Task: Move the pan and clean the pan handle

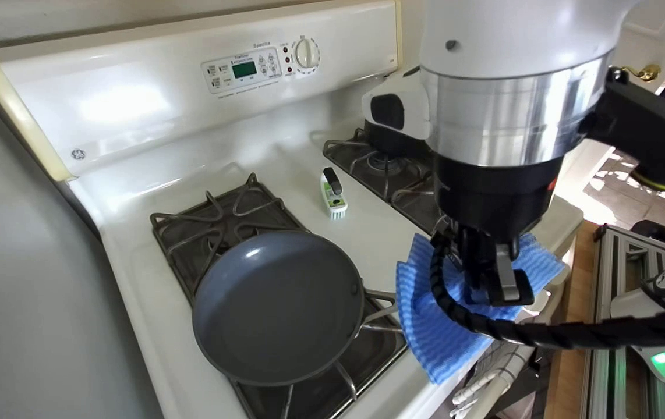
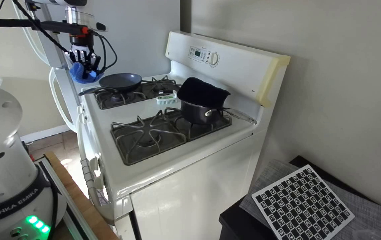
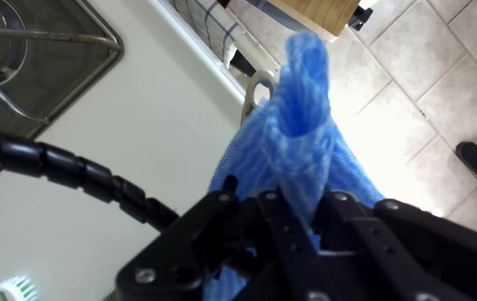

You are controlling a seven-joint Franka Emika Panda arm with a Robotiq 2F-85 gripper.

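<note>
The pan (image 1: 277, 308) is a wide shallow frying pan, dark grey-blue inside, on a front burner grate; it also shows in an exterior view (image 2: 120, 81). Its silver-grey pan handle (image 2: 90, 90) points out over the stove's front edge. In the wrist view only the looped end of the pan handle (image 3: 248, 104) shows past the cloth. My gripper (image 1: 495, 291) is shut on a bunched blue striped cloth (image 1: 425, 326), above the handle. In the wrist view the cloth (image 3: 301, 154) rises between the gripper fingers (image 3: 299, 209) and hides most of the handle. I cannot tell whether cloth and handle touch.
A white-green brush (image 1: 332, 195) lies on the stove between the burners. A black pot (image 2: 197, 111) with a black cloth (image 2: 204, 91) stands on a back burner. A checked towel (image 3: 213, 25) hangs at the oven front. A black wrapped cable (image 1: 484, 329) loops beside the gripper.
</note>
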